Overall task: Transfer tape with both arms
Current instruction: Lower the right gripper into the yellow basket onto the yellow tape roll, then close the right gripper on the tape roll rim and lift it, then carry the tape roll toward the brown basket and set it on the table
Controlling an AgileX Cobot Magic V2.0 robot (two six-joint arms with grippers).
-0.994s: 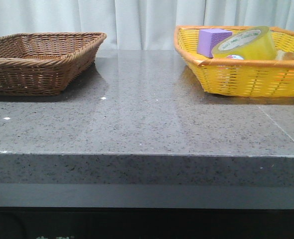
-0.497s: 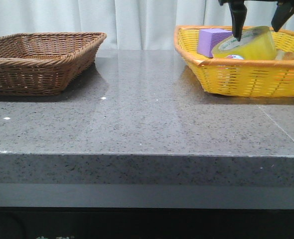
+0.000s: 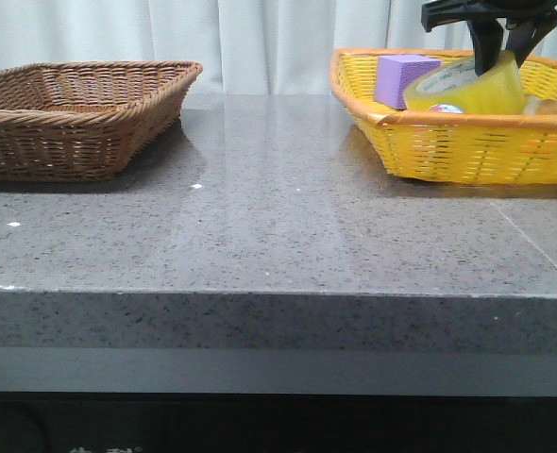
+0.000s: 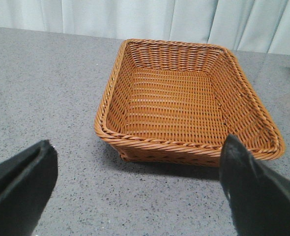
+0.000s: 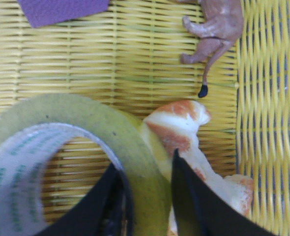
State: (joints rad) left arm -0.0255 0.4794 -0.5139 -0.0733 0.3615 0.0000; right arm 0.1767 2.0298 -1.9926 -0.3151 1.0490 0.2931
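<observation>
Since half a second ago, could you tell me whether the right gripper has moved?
Yes. The right gripper has moved down into the yellow basket and closed in, one finger now inside the tape roll's wall.

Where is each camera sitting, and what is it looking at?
Front view: sits low at the table's near edge, facing forward; shows the brown basket, the yellow basket and the right gripper on the tape.
Left wrist view: on the left arm, looking down at the brown basket; the left gripper shows, open.
Right wrist view: on the right arm, looking into the yellow basket; fingers straddle the tape's wall.
Shared: front and right wrist views both show the tape and purple cube.
</observation>
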